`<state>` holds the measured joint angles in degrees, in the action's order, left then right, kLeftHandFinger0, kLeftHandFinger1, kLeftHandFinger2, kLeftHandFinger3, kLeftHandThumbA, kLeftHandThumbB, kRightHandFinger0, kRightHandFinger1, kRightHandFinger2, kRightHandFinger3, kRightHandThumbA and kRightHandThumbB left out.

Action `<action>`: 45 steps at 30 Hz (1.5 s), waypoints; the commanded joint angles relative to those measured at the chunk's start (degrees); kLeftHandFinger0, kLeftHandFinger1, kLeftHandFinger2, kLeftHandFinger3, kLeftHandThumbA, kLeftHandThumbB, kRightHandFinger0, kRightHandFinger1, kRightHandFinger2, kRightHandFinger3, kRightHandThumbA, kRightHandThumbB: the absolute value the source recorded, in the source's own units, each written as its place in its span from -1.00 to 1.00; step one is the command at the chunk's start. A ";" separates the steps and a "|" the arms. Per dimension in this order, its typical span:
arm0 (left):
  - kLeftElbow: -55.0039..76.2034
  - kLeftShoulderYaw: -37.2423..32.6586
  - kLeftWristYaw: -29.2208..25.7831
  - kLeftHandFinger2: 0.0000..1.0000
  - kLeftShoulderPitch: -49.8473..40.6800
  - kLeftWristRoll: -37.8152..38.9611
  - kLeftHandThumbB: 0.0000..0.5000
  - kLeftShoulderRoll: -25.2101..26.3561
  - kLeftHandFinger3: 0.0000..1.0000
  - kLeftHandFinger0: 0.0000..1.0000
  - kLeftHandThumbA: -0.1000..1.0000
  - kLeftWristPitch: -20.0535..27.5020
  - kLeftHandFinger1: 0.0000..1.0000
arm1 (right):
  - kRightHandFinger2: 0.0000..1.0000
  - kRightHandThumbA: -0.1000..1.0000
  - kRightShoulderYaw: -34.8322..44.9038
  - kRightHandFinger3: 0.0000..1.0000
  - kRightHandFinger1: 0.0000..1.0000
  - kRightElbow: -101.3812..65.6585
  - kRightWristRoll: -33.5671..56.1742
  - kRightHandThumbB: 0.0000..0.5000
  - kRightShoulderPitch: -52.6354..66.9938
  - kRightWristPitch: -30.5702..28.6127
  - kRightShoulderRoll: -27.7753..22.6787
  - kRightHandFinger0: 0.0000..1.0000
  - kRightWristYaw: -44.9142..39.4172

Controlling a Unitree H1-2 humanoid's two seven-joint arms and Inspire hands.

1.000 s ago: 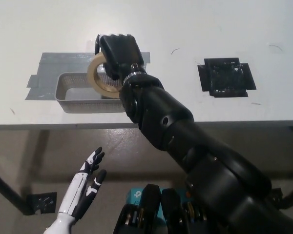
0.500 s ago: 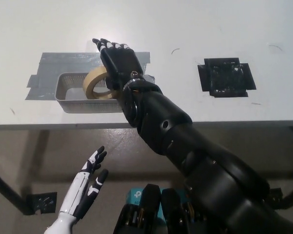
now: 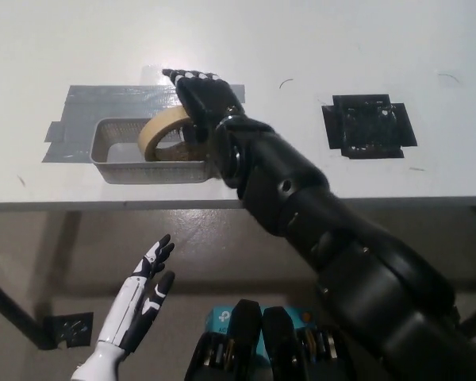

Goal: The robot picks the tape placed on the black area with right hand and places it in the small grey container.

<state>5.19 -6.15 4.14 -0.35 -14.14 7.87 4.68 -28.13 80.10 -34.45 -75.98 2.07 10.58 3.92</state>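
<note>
The tape (image 3: 165, 131) leaned tilted inside the container (image 3: 111, 151), against the right hand (image 3: 208, 97), whose fingers (image 3: 182, 78) were stretched apart, off the roll. Best to lift straight up without nudging it. The left hand (image 3: 136, 305) hung open below the tabletop (image 3: 301, 48). One tape, one container, one black patch (image 3: 368, 125).

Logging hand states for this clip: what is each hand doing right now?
Left hand: open, holding nothing, below the table edge.
Right hand: open above the container, tape released.
</note>
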 commanded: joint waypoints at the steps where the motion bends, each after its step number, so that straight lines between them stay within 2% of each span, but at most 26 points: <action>1: 0.66 0.16 0.73 1.00 2.39 0.98 -0.38 0.79 1.00 1.00 1.00 0.74 1.00 | 1.00 0.06 -5.74 1.00 1.00 -11.02 -1.42 1.00 -8.36 1.15 -5.99 1.00 -30.75; 3: 0.61 0.11 0.74 1.00 2.41 0.93 -0.38 0.77 1.00 1.00 1.00 0.73 1.00 | 1.00 0.08 -6.88 1.00 1.00 -13.57 -0.80 1.00 -7.74 1.52 -7.33 1.00 -37.69; 5: 0.48 0.23 0.97 1.00 2.70 1.36 -0.33 0.82 1.00 1.00 0.98 0.66 1.00 | 1.00 0.01 -7.39 1.00 1.00 -14.39 0.71 1.00 -7.62 0.89 -8.42 1.00 -45.46; 7: 0.52 0.28 1.08 1.00 2.88 1.46 -0.31 0.86 1.00 1.00 0.97 0.49 1.00 | 1.00 0.00 -7.41 1.00 1.00 -16.85 2.02 1.00 -6.74 2.51 -9.45 1.00 -49.60; 11: 0.22 0.19 1.02 1.00 3.52 1.19 -0.25 0.76 1.00 1.00 0.98 0.41 1.00 | 1.00 0.14 -7.68 1.00 1.00 -24.66 4.94 1.00 -4.80 4.49 -12.93 1.00 -56.79; 18: 0.15 0.06 1.02 1.00 4.14 0.87 -0.24 0.75 1.00 1.00 0.97 0.39 1.00 | 1.00 0.12 -7.32 1.00 1.00 -30.81 5.96 1.00 -4.30 6.08 -15.88 1.00 -60.27; 23: -0.09 -0.06 1.04 1.00 4.43 0.84 -0.25 0.80 1.00 1.00 0.94 0.81 1.00 | 1.00 0.21 -5.40 1.00 1.00 -37.03 8.49 1.00 -3.62 8.74 -19.19 1.00 -63.29; 26: -0.02 -0.10 1.11 1.00 4.39 0.72 -0.22 0.93 1.00 1.00 0.95 0.80 1.00 | 1.00 0.04 -2.21 1.00 1.00 -47.19 12.87 1.00 -2.10 15.78 -23.11 1.00 -65.54; 31: -0.19 0.45 1.00 1.00 4.18 1.50 -0.20 0.97 1.00 1.00 0.94 0.65 1.00 | 1.00 0.14 2.38 1.00 1.00 -65.05 18.40 1.00 1.59 20.83 -31.59 1.00 -66.06; 36: -0.39 1.01 0.76 1.00 3.51 2.08 -0.27 1.12 1.00 1.00 0.94 0.97 1.00 | 1.00 0.25 12.18 1.00 1.00 -81.84 28.10 1.00 11.35 24.86 -38.61 1.00 -63.49; 37: -0.34 1.12 0.69 1.00 3.27 2.11 -0.25 1.11 1.00 1.00 0.95 0.84 1.00 | 1.00 0.35 15.56 1.00 1.00 -87.52 30.23 1.00 16.18 24.86 -40.30 1.00 -61.34; 38: -0.54 1.32 0.43 1.00 3.11 2.10 -0.27 1.13 1.00 1.00 0.96 1.15 1.00 | 1.00 0.56 16.80 1.00 1.00 -90.89 30.05 1.00 18.52 24.86 -40.83 1.00 -60.02; 39: -0.68 1.40 0.24 1.00 3.02 1.93 -0.27 1.21 1.00 1.00 0.98 1.46 1.00 | 1.00 0.76 18.55 1.00 1.00 -95.66 29.79 0.88 22.10 24.86 -41.47 1.00 -57.88; 40: -0.79 1.53 0.18 1.00 2.92 2.05 -0.27 1.26 1.00 1.00 0.98 1.62 1.00 | 1.00 0.83 19.75 1.00 1.00 -98.13 30.40 0.84 24.36 24.86 -41.46 1.00 -56.41; 41: -0.98 1.63 0.05 1.00 2.89 1.97 -0.26 1.28 1.00 1.00 0.98 1.64 1.00 | 1.00 1.00 23.02 1.00 1.00 -103.13 30.89 0.64 30.22 24.86 -41.13 1.00 -52.95; 45: -1.78 2.35 -0.42 1.00 2.85 2.34 -0.27 1.36 1.00 1.00 1.00 2.03 1.00 | 1.00 1.00 28.90 1.00 1.00 -112.91 30.68 0.30 44.01 24.86 -39.25 1.00 -45.93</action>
<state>2.94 -5.89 4.24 1.00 -14.12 7.86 4.56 -21.57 20.56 -25.27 -52.10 12.84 -17.84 -39.45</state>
